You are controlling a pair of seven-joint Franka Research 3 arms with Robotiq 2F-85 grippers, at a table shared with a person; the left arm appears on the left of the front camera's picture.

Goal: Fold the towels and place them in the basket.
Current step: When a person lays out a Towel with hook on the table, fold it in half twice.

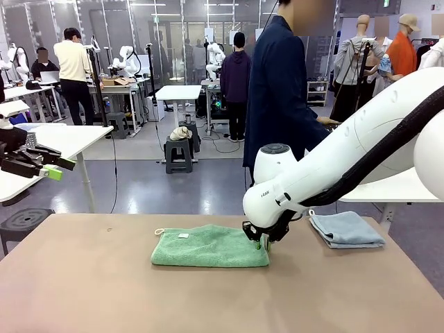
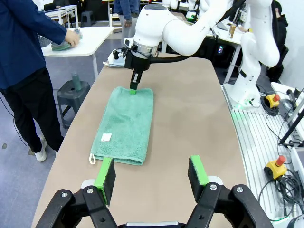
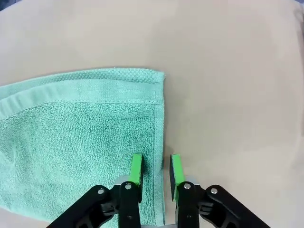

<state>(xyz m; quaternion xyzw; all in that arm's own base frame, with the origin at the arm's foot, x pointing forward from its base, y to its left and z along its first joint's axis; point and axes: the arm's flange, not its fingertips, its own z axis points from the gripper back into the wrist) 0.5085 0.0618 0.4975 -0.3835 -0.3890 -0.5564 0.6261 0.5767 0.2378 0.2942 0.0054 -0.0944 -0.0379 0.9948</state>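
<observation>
The green towel (image 1: 209, 246) lies flat on the tabletop (image 1: 104, 291) near its middle, already doubled into a long rectangle, with its white tag (image 1: 183, 236) facing up. This placement leaves both short ends free, which suits a further fold made by carrying one end over the other.

The right gripper (image 1: 261, 244) stands vertically over the towel's right end. In the right wrist view its jaws (image 3: 156, 171) straddle the hemmed side edge: one green pad (image 3: 136, 168) rests on the terry, the other pad (image 3: 175, 170) lies just outside the hem. The jaws are narrowed to a small gap around the edge; whether the cloth is actually pinched cannot be told.

The left gripper (image 1: 50, 168) is held off the tabletop, well to the left of the towel. In the left wrist view its jaws (image 2: 152, 175) stand wide apart and hold nothing. This likely keeps the arm clear.

Farther back, the blue-grey towel (image 1: 345, 229) rests folded near the right far edge, apart from the green one.
</observation>
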